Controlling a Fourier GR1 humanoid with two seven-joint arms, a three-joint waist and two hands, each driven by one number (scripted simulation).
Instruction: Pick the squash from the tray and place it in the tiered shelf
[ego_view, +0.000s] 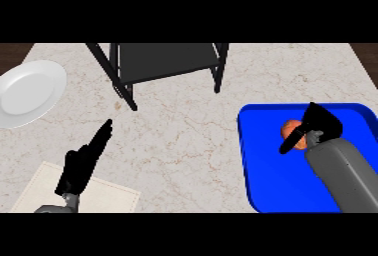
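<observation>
You had the squash (291, 129) lying in the blue tray (269, 180), in the tray's far half and closer to its left wall than to its right. Only an orange patch of it showed, since the right hand (325, 122) sat just beside it and partly over it. That hand came up from the lower right on its grey forearm, which lay across the tray. Its fingers were bent down beside the squash, not straight toward the tray's far edge, so the hand was not spread open. The thumb reached out to the left and down, crossing in front of the squash. You could not tell from this view whether thumb or palm actually touched the squash, and the squash did not look lifted.

Your left hand (80, 165) was open, with straight fingers pointing away and slightly right. It rested over the marble counter (192, 140) at the lower left, well apart from the tray. Its wrist was above a pale cloth (107, 195) that lay flat at the counter's near left corner.

The tiered shelf (166, 62) stood at the far middle of the counter — a black frame with a dark tier and thin legs. It was well apart from the tray and from both hands, and nothing showed on the tier you could see. A white plate (29, 92) sat on the counter at the far left, apart from the shelf.
</observation>
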